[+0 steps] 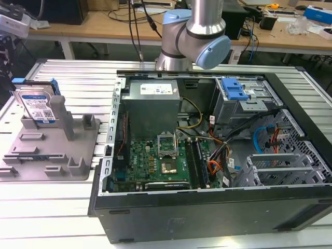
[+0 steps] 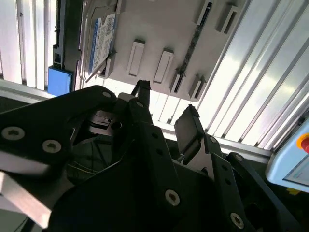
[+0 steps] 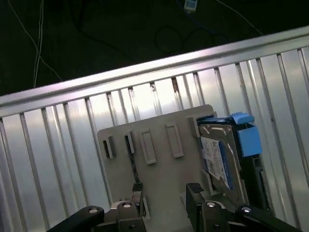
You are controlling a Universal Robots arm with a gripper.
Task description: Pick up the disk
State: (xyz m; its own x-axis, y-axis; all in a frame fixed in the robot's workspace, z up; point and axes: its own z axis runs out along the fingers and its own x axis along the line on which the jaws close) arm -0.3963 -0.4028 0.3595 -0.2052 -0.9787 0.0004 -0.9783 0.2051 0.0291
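Disk [image 1: 36, 106] place: stands on edge at the far corner of the grey fixture [image 1: 54, 150], on the exterior view's left, just behind an upright post
Worktop [image 1: 52, 207]: ribbed silver metal slats, brightly lit; it bears the fixture and, beside it towards the exterior view's right, an open computer case [image 1: 207, 218] with board and cables showing
Room: wooden benches [image 1: 104, 28] behind, strewn with cables and loose gear
Arm [image 1: 194, 33]: silver and pale blue, rising behind the case
Disk look: flat silver metal body, white-and-blue label facing the exterior camera, blue plastic rails along its edges, slightly tilted
Hand [image 2: 166, 102]: black fingers spread, nothing between them, hovering above the fixture, apart from the disk
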